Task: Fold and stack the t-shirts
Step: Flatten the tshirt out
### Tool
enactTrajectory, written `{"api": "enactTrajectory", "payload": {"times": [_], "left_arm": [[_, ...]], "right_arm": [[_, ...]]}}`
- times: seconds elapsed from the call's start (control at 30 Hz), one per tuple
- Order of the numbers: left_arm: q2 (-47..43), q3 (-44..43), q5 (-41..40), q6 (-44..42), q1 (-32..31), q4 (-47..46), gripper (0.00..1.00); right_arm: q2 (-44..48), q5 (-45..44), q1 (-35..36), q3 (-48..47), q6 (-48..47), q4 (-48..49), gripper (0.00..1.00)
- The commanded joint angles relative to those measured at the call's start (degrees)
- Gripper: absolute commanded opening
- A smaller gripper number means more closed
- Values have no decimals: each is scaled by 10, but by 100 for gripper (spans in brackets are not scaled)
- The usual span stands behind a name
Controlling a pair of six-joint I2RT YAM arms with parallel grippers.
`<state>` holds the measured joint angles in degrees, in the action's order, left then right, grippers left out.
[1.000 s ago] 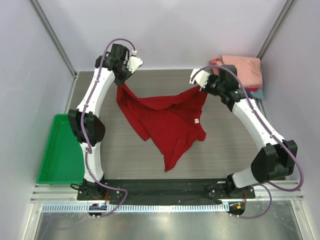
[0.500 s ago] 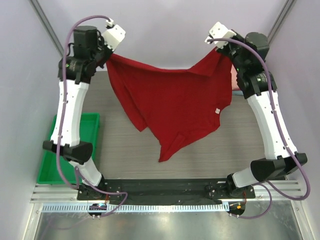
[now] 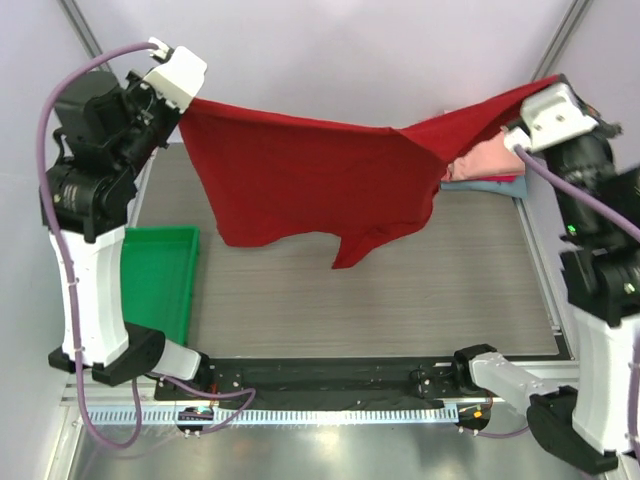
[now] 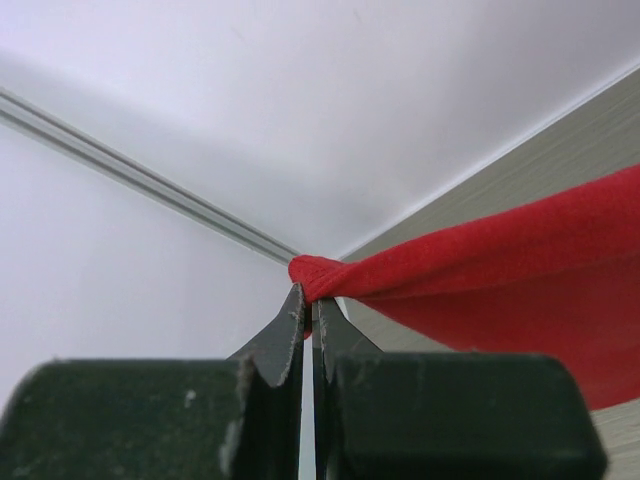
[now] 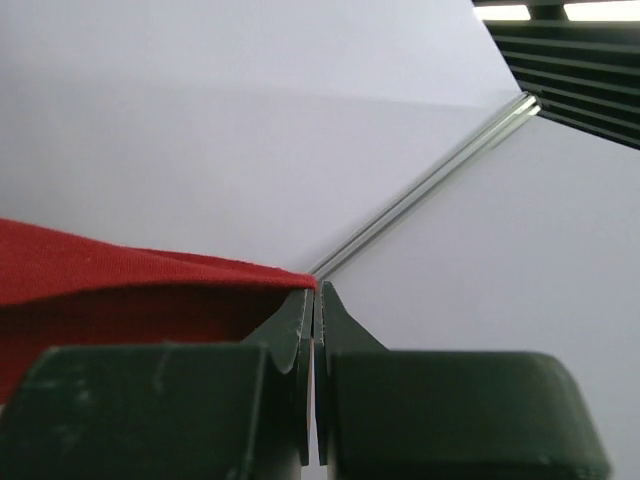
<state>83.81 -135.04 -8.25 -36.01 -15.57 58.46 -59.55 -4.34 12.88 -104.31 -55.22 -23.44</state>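
Between left and right jaws, both closed tight on its edges, deep red t-shirt (image 3: 310, 170), aloft.

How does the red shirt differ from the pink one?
The red shirt is unfolded, hanging stretched between the left tool and right tool; the pink shirt lies folded on a pile at far right. Red is deep-coloured, pink pale and partly hidden behind it. Both are plain cloth.

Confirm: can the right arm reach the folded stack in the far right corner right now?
Probably not freely: the right gripper is shut on the red t-shirt, stretched to the left gripper, and that cloth screens part of the folded stack from above.
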Motion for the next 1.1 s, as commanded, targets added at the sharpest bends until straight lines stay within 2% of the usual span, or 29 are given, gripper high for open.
{"api": "enactTrajectory", "payload": {"times": [0.0, 0.13, 0.3, 0.47, 0.57, 0.67, 0.7, 0.8, 1.0, 1.07], "left_arm": [[-39, -19, 13, -1, -1, -31, 0], [-67, -36, 20, 1, 1, -35, 0], [-61, -91, 27, -25, 7, -68, 0], [-31, -87, 8, -74, 7, -114, 0], [-18, -44, 0, -84, 6, -128, 0], [-19, 44, 1, -91, 7, -150, 0], [-15, 91, -1, -93, 7, -167, 0], [12, 150, 9, -97, 12, -165, 0], [125, 270, 72, -72, 19, -200, 0], [180, 287, 81, -61, 19, -224, 0]], "right_arm": [[27, 21, -2, -52, 26, -23, 1], [23, 33, -3, -150, 64, -70, 1], [-22, 36, -11, -257, 46, -78, 1], [-84, 33, -10, -290, -6, -64, 1], [-104, 27, -9, -258, -10, -47, 1], [-107, 11, -10, -164, -27, -12, 1], [-108, -3, -10, -107, -36, 9, 1], [-117, 1, -13, 3, -66, 39, 1], [-201, 35, -25, 167, -64, 109, 1], [-232, 35, -30, 196, -60, 130, 1]]}}
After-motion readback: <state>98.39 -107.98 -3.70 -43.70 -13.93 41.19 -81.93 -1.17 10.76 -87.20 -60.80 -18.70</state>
